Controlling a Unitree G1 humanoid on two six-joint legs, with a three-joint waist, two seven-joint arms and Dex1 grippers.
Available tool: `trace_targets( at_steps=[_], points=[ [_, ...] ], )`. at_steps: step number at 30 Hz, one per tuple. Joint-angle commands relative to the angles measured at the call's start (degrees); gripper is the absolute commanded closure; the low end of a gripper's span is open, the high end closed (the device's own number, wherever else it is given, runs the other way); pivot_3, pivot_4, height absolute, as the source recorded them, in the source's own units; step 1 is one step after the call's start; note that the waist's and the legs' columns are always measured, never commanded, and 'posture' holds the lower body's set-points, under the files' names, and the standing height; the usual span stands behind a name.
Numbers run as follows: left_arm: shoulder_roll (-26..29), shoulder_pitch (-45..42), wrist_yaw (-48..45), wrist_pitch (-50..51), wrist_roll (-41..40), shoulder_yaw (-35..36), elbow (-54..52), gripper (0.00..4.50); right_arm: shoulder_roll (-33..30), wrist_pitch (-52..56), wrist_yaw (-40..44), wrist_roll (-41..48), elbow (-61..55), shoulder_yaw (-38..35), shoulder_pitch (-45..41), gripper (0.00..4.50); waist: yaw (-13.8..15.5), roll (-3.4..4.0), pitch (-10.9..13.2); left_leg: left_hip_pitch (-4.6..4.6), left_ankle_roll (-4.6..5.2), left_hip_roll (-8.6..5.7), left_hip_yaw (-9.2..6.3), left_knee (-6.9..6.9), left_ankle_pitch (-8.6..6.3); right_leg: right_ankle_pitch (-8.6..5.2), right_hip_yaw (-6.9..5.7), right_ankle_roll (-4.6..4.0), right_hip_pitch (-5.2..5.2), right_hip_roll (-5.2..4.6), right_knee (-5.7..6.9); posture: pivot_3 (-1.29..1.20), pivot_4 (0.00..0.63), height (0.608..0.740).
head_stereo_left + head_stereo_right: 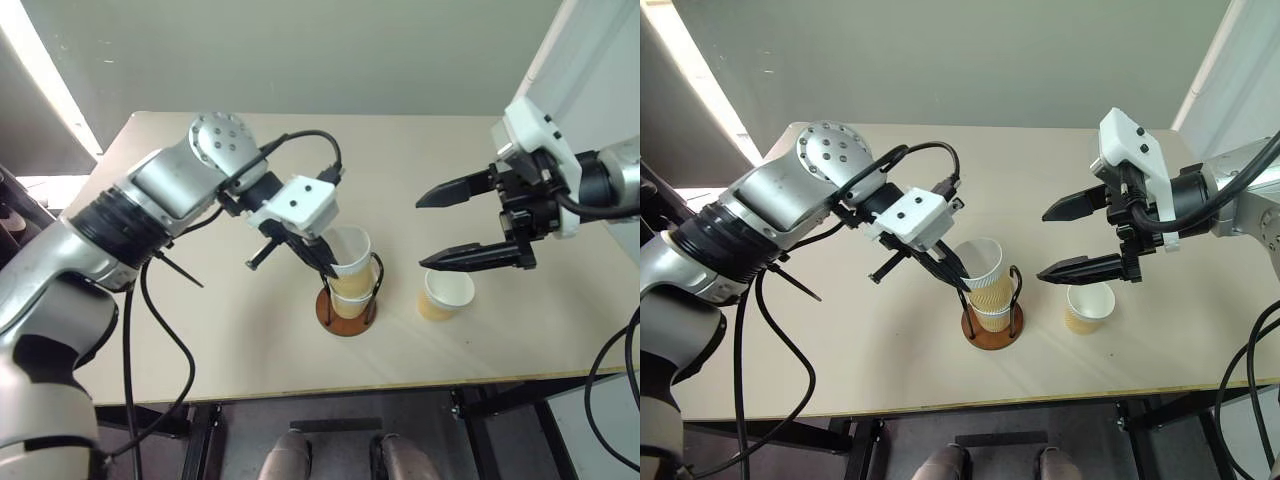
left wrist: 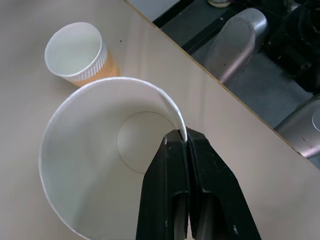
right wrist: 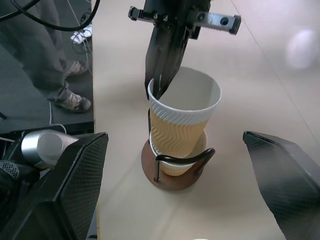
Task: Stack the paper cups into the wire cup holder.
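A pale table (image 1: 220, 340) bears the wire cup holder (image 1: 347, 308), already holding one cup. The left gripper (image 1: 327, 268) pinches the rim of a second paper cup (image 1: 349, 256), nested partly into the first below it. The right gripper (image 1: 450, 224) hangs spread wide well above the third cup (image 1: 446, 294).

Head eyes look down; wrists close (sharing the held cup).

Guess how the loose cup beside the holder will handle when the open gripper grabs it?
The loose cup is thin paper and empty, so probably light and easily crushed. It's tapered and stands on its narrow base, so a sideways nudge from the right gripper may tip it, then roll it in an arc.
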Motion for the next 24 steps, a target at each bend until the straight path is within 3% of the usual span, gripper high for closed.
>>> trace_targets(
  at_steps=[1, 11, 12, 17, 24],
  points=[
    [-1.08, 0.16, -1.95, -0.28, 0.74, 1.89, 0.01, 3.82, -1.64, -0.68, 0.18, -0.18, -0.48, -1.71, -0.22, 0.00, 0.02, 0.00, 0.00, 0.00, 0.00, -0.01, 0.01, 0.00, 0.00, 0.00, -0.01, 0.00, 0.00, 0.01, 0.00, 0.00, 0.150, 0.740],
    [-2.49, -0.33, -1.95, -1.28, 2.66, 4.23, 3.14, 0.27, -3.04, -2.45, 0.10, -2.15, -0.31, -1.10, 1.80, 0.00, 0.06, 0.00, 0.00, -0.01, 0.04, 0.00, 0.02, 0.05, -0.02, 0.03, 0.00, 0.05, 0.00, 0.00, 0.00, 0.00, 0.150, 0.740],
    [-2.78, -0.46, -1.95, -0.28, 2.15, 5.54, 3.62, 0.07, -3.64, -3.07, 0.26, -3.03, -0.48, -0.60, 2.56, 0.00, 0.12, 0.00, 0.00, -0.02, 0.04, 0.00, 0.01, 0.06, -0.02, 0.03, 0.01, 0.05, 0.00, 0.00, 0.00, 0.00, 0.150, 0.740],
    [-2.48, -0.72, -1.95, 4.82, 1.52, 11.36, 6.03, 0.07, -7.81, -8.88, 1.59, -8.97, -3.95, 3.02, 9.70, 0.00, 0.27, 0.00, 0.00, -0.06, 0.15, -0.01, 0.02, 0.15, -0.10, 0.02, 0.00, 0.09, 0.03, -0.01, -0.02, 0.00, 0.150, 0.740],
    [0.67, 2.30, -1.95, 6.67, 5.99, 18.97, 6.24, 0.07, -8.99, -16.72, 2.26, -16.61, -5.09, 6.77, 17.75, 0.00, 0.03, 0.01, 0.00, -0.06, 0.28, 0.00, 0.11, 0.33, -0.18, 0.04, 0.07, 0.23, 0.07, -0.01, -0.01, 0.00, 0.150, 0.740]
  ],
)
